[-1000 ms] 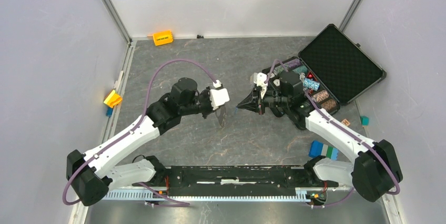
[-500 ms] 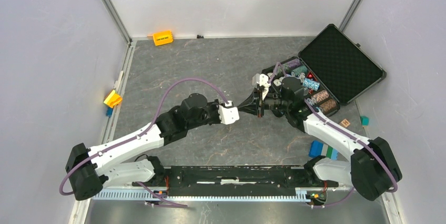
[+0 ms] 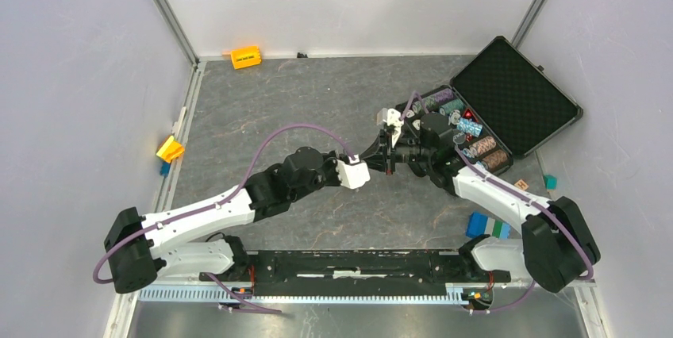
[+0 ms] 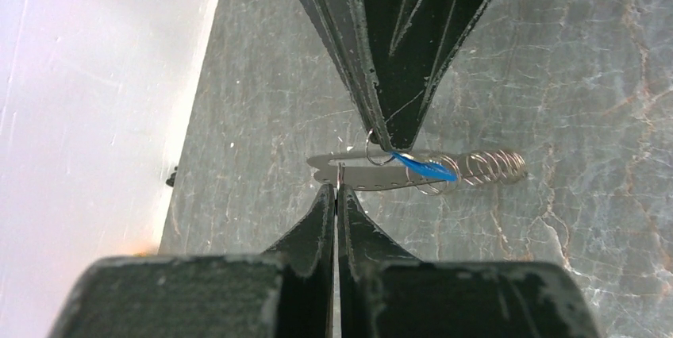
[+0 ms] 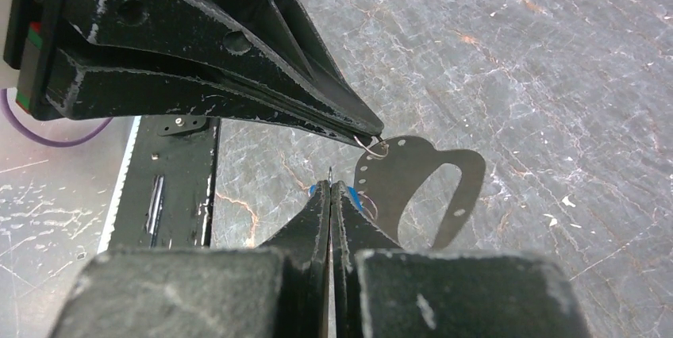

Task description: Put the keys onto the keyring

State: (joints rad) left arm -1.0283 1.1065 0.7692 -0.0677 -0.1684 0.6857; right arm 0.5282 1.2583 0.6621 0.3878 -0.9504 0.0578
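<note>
- Left fingers [image 4: 319, 223] are pressed together. In the right wrist view their tips pinch a small ring [image 5: 371, 146].
- Right fingers [image 5: 317, 223] are also squeezed together, with a thin wire [image 5: 329, 173] standing up from between their tips. A bit of blue [image 5: 354, 201] shows on either side of them, and what it belongs to is hard to make out.
- The two pairs of fingers point at each other, tips nearly touching, and hold the parts off the surface [image 3: 262, 108].
- A flat metal plate [image 5: 385, 170] hangs from the ring by a hole at its rim. Seen face-on from the right wrist, it has a large oval cutout and a row of tiny holes.
- From the left wrist the plate [image 4: 373, 179] is edge-on. Its long axis runs left to right across that view, crosswise to both pairs of fingers.
- A blue sliver [image 4: 428, 168] lies along the plate, and a wire coil [image 4: 488, 167] sticks out past its right end.
- In the top view all these parts are too small to see. The fingers meet over the middle of the surface, slightly right of centre.
- An open black case [image 3: 516, 92] holding striped rolls sits at the far right, behind the right arm.
</note>
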